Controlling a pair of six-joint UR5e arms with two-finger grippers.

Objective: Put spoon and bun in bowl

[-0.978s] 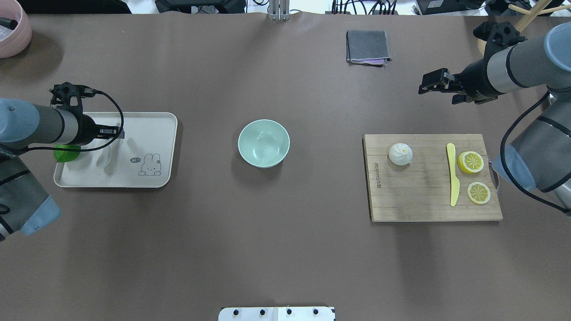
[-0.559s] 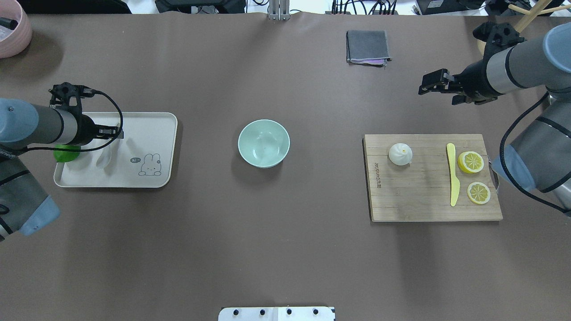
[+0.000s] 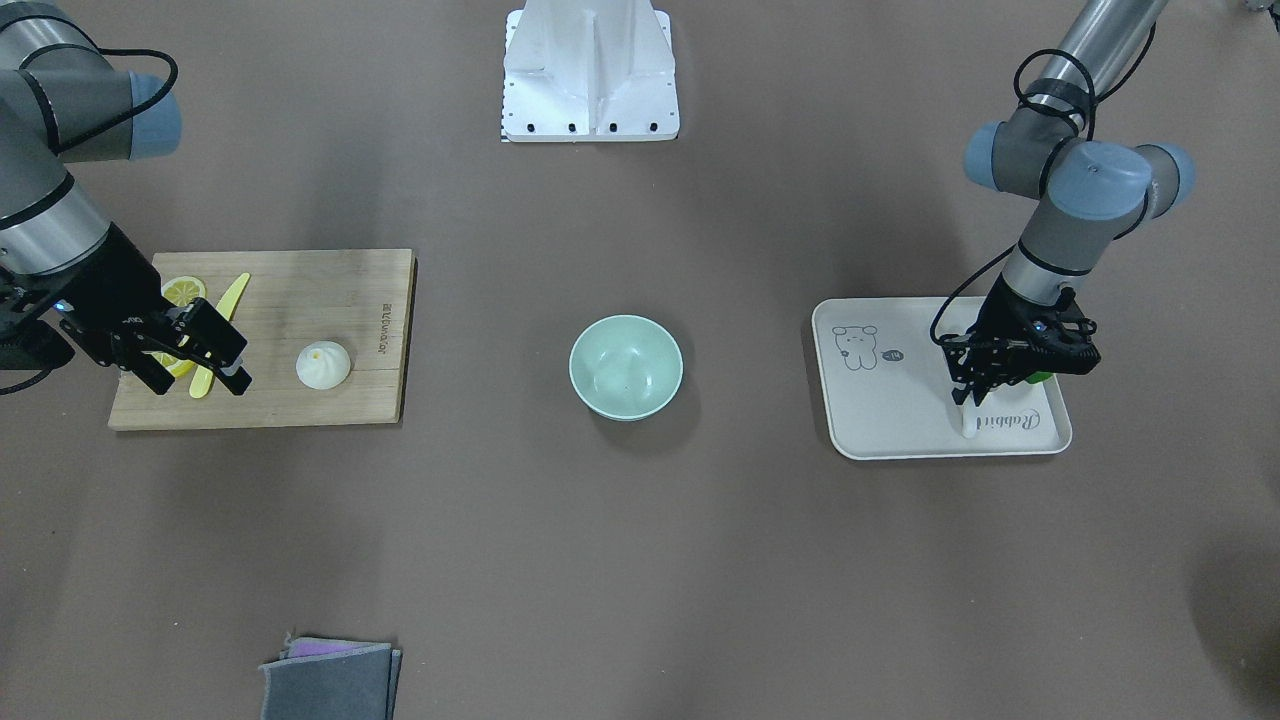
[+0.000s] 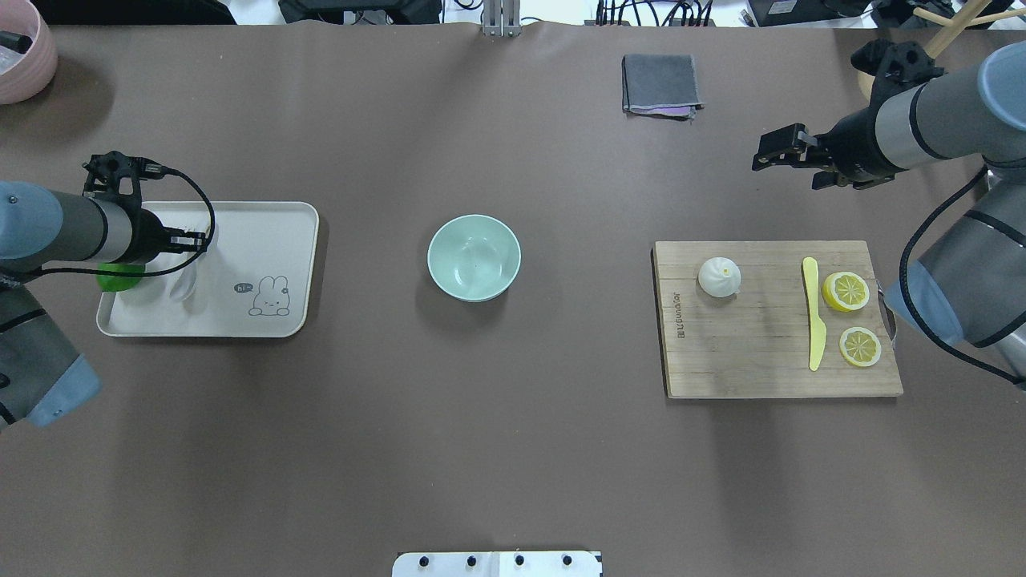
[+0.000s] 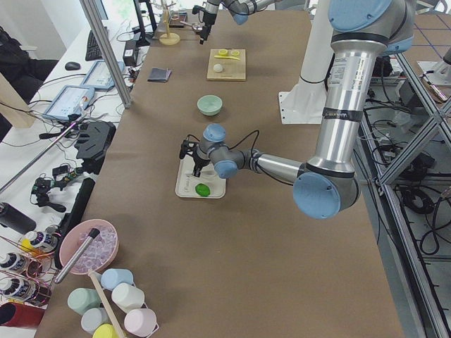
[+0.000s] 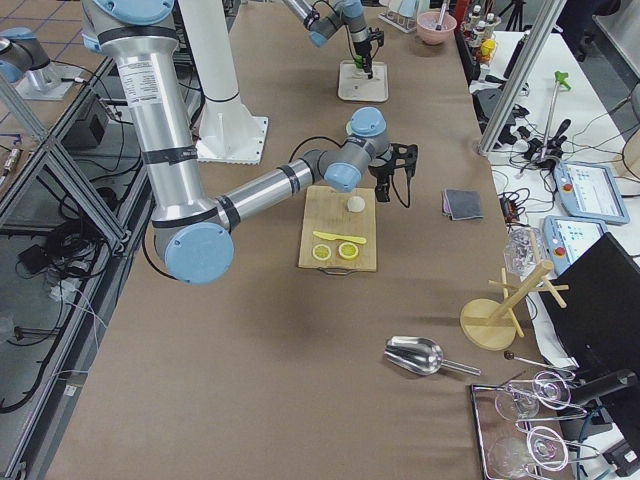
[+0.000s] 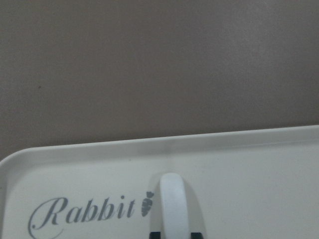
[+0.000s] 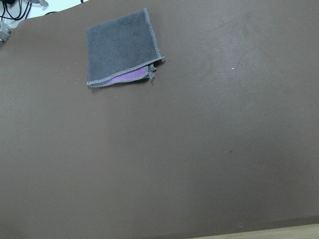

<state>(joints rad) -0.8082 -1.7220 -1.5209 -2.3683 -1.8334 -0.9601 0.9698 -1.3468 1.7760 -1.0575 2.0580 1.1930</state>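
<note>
The white spoon lies on the white tray at the left. My left gripper is down on the tray, and in the left wrist view its two fingertips sit tight against both sides of the spoon handle. The pale green bowl stands empty at the table's middle. The white bun sits on the wooden cutting board at the right. My right gripper is open and empty, held above the table beyond the board's far edge.
A green lime lies on the tray under my left wrist. A yellow knife and two lemon slices lie on the board. A folded grey cloth is at the far side, and a pink bowl at the far left corner.
My left gripper has barely moved and stays at the spoon's handle. The right arm has barely moved.
</note>
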